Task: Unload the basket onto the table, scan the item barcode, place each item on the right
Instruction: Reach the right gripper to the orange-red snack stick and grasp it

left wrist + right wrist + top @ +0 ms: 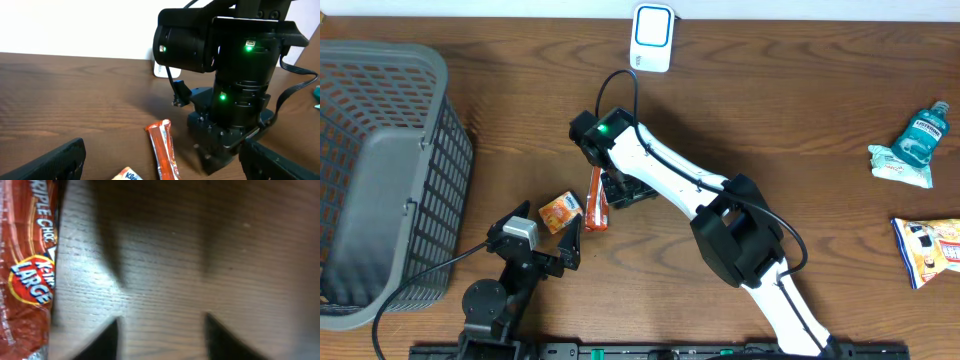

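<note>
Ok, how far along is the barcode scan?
Nothing looks done: the chocolate bar lies on the table. In hand: the right tool sits open beside it, only bare wood between its fingers. Left: grasp the bar, show it to the white scanner.

Overhead looks straight down, left wrist low sideways, right wrist close downward; all 3 share the snack bar (597, 200) (164, 147) (27, 265).

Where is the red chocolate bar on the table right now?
In the overhead view the red chocolate bar lies near the table's centre, between the orange packet to its left and the right gripper to its right.
</note>
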Robot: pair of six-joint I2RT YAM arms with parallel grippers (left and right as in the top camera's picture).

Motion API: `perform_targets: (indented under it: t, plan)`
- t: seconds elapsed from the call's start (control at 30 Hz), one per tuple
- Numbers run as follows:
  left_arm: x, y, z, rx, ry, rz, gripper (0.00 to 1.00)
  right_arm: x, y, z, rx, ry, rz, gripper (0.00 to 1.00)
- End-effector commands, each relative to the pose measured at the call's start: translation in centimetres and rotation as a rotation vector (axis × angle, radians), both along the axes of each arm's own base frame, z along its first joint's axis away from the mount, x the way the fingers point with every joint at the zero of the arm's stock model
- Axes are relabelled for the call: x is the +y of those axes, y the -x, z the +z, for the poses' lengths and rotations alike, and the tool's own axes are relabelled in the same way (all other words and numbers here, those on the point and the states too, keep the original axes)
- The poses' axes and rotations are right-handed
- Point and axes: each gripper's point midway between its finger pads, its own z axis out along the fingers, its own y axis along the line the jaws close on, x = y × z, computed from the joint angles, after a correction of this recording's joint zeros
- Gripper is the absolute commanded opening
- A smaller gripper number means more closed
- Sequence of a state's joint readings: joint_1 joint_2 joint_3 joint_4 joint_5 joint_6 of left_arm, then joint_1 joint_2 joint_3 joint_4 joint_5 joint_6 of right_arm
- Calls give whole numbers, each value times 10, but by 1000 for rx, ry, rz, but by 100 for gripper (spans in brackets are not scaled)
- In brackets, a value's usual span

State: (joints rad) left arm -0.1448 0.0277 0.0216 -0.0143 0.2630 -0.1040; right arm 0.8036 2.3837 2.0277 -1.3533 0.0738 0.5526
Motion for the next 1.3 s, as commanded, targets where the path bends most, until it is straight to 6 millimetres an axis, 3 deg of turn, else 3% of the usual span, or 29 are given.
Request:
perform_targets:
  t: [0.0,0.23,0.6,0.87,1.27]
  plan:
    - [-1,1,-16,45,-11,-6,98,19,1,10,-5,-91,-10,66]
    - [-1,1,-16,45,-11,-6,98,52,0,12,33,-264,-31,75]
    - [-1,1,-16,45,-11,-6,98,69,-9,14,-16,-317,-49,78]
    - [-1,1,-16,45,-11,-6,98,75,-2,14,-10,-318,-138,77]
    - [-1,1,-16,45,-11,-6,98,85,3,41,-1,-397,-132,77]
